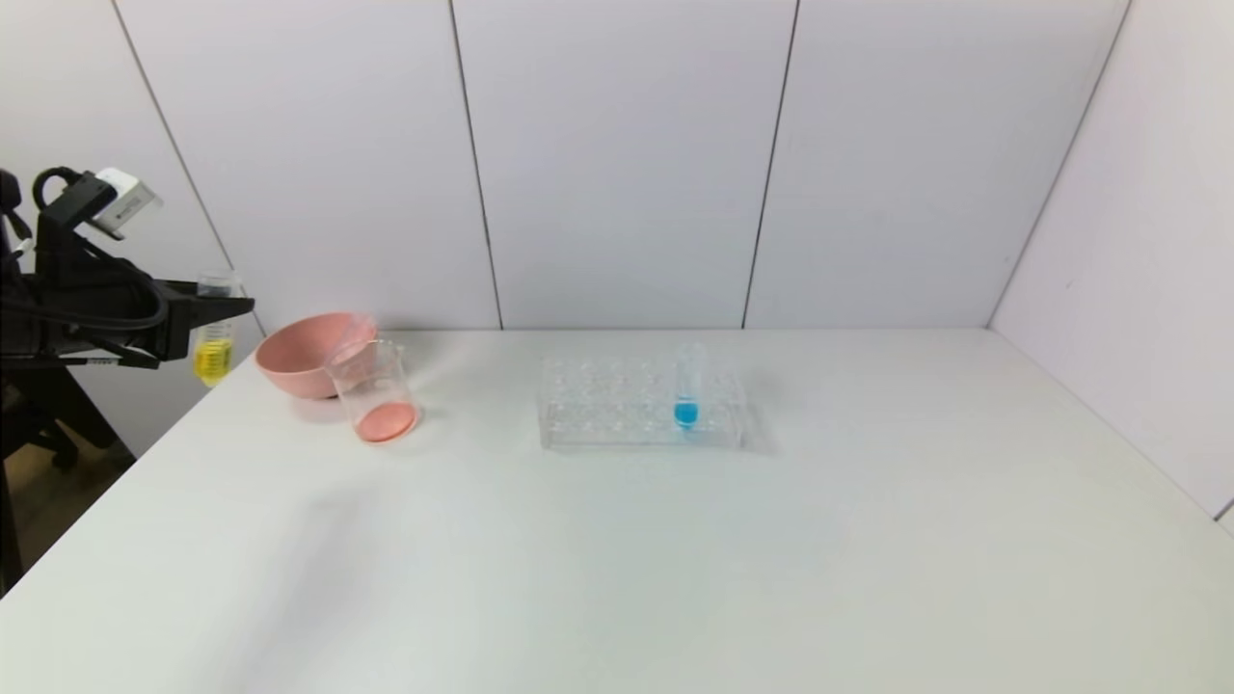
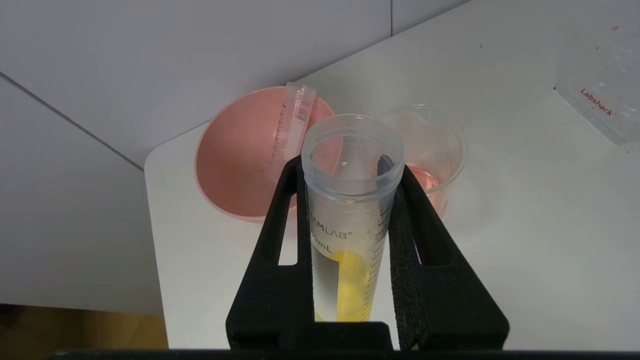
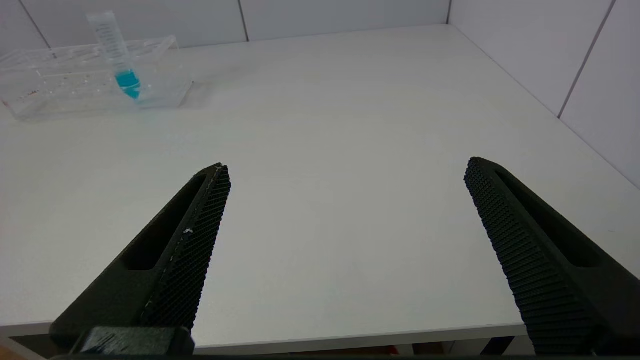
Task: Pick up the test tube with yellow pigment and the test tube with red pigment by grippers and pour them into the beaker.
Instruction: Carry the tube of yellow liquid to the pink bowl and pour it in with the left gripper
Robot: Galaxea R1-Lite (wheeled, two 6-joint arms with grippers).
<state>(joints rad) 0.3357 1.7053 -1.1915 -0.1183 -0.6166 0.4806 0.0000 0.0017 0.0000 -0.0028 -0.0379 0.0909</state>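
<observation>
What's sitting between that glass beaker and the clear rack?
Nothing: in the head view, only bare white table separates the beaker from the rack.

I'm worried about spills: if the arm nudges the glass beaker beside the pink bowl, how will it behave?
The beaker looks light: thin clear walls, only a shallow pink-red layer inside, so a nudge would probably slide it across the smooth table. Taller than wide, it might tip if pushed high. Being glass, it is likely fragile. The pink bowl behind may stop it.

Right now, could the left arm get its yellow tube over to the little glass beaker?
Probably yes. The left pincer grips the yellow tube upright, off the table's corner; only the pink bowl sits near the beaker.
</observation>
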